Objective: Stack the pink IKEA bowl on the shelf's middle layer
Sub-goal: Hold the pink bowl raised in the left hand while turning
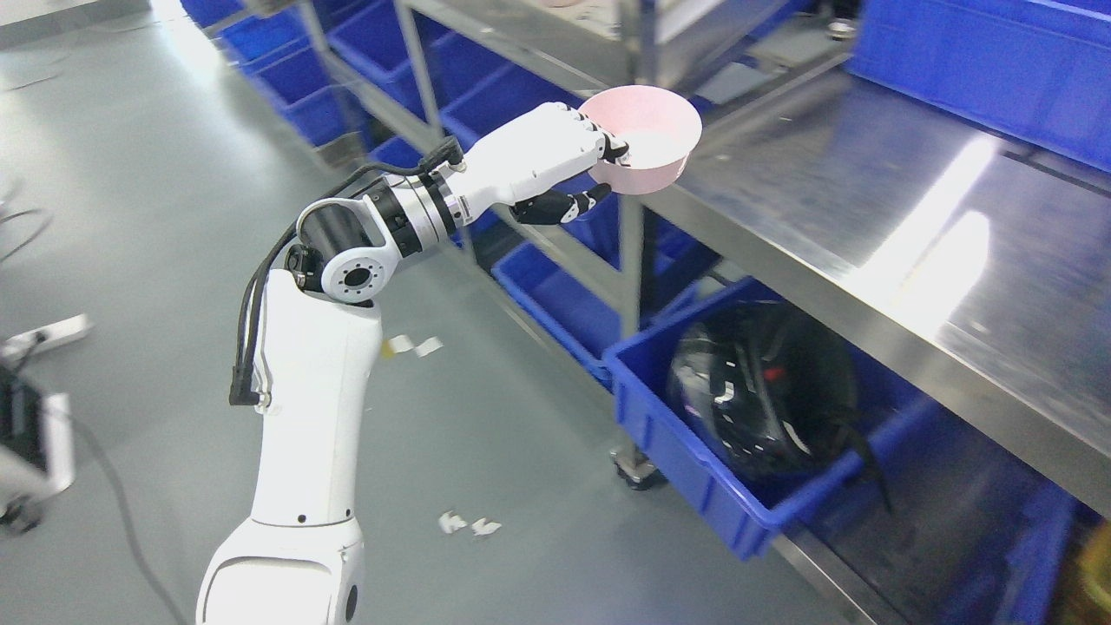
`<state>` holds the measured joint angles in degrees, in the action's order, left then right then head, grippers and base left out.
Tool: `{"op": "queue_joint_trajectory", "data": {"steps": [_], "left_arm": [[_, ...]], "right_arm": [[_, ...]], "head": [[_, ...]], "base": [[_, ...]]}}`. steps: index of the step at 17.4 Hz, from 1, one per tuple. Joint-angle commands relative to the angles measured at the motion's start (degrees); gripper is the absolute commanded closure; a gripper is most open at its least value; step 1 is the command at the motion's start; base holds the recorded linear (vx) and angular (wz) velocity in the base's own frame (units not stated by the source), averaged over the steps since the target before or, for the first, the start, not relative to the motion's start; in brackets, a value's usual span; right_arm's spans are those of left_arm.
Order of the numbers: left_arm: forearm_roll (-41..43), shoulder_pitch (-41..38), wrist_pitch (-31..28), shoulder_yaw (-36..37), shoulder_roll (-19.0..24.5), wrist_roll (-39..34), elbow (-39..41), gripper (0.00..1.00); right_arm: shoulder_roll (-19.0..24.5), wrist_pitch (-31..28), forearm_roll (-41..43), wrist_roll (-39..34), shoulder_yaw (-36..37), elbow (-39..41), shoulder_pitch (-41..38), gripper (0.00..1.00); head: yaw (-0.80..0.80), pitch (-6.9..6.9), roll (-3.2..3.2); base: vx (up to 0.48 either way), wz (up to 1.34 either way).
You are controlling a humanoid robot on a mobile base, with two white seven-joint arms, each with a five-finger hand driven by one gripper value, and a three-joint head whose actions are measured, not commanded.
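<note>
So, my left arm comes up from the bottom edge w/ the elbow bent toward the steel shelf (868,226), which I'll use as my landmark. Below the shelf's front lip, closest to me, a blue bin (686,460) sticks out from the lower level w/ a black helmet (764,391) sitting inside; it's clear of my arm, so nothing to snag there. Left of the shelf, on the grey floor (130,217), a few white paper scraps (415,345) lie under my forearm.

Further up, my left hand (555,161) is pinching the pink bowl (647,139): fingers hooked over the near rim, thumb underneath, not quite touching as far as I can tell. I'm gripping at the rim bc it keeps the base free to set down. The bowl sits roughly upright, tipped slightly, right at the shelf's left front corner, partly over the steel surface. Its base doesn't touch the shelf yet but hovers above.

Beyond that corner, more blue bins (286,69) line the racks behind the shelf. I see no other bowl on the shelf to stack onto from here. My right hand isn't visible
</note>
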<state>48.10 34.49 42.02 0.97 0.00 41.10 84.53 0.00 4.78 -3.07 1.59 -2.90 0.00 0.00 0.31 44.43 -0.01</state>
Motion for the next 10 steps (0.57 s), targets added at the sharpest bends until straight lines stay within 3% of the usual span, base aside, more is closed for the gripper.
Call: {"op": "queue_joint_trajectory", "data": {"steps": [1,5,10], "left_arm": [[-0.11,-0.66,-0.01,-0.97,1.0,-1.11,4.41,0.98],[-0.11,-1.27,-0.01,-0.97,1.0,-1.11,4.77,0.98],[-0.11,-1.71,-0.27,-0.88,1.0,-1.11,4.94,0.98]], "right_arm": [[-1.0,-0.03,0.0,-0.09,0.0,1.0,-1.32,0.0],[-1.0,-0.03,0.0,-0.09,0.0,1.0,-1.32,0.0],[-1.0,-0.03,0.0,-0.09,0.0,1.0,-1.32,0.0]], "head": [[0.0,0.0,0.0],[0.0,0.01,0.0],[0.0,0.01,0.0]], "base": [[0.159,1.65],[0.234,1.66],[0.262,1.1]]}}
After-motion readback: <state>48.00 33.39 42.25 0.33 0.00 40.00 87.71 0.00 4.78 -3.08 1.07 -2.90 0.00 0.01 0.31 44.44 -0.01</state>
